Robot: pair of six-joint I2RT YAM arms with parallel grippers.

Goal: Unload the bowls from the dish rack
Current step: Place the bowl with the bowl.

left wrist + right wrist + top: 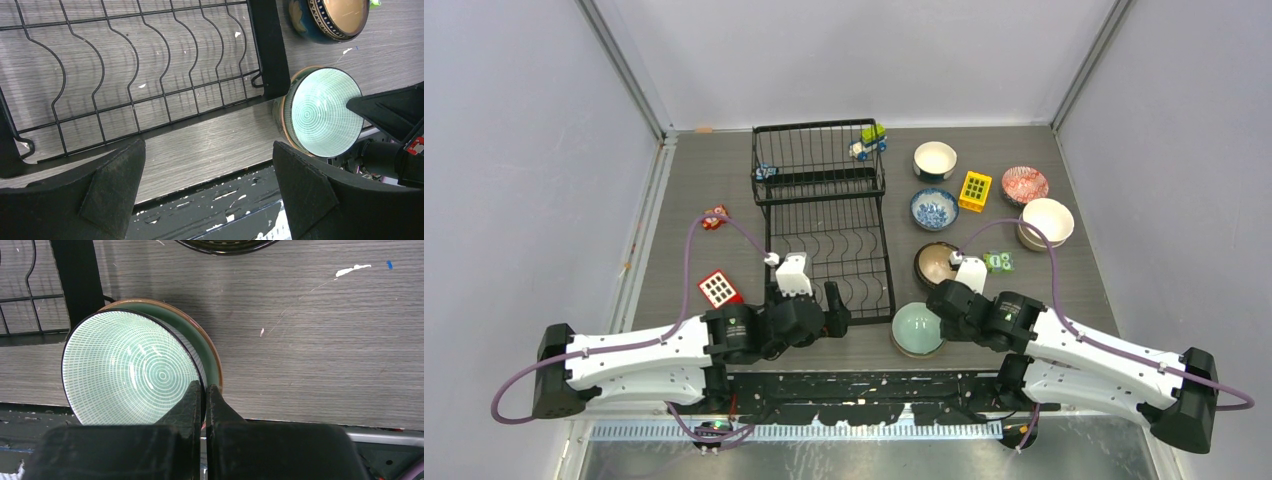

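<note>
Pale green bowl (130, 370) sits nested in a darker green bowl (202, 337) on the table (325, 340), just beside the near right corner of the rack (824, 200). Right gripper (204, 390) is pinched on its right rim. Left gripper (209, 175) hangs over the rack's near edge, jaws wide apart, empty. Brown bowl (936, 264) stands just behind.

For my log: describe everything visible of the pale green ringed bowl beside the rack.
The pale green glazed bowl has concentric rings inside and a thin dark rim. It lies tilted on a green, brown-rimmed bowl, on the grey table by the black wire rack. The right gripper pinches its right rim.
</note>
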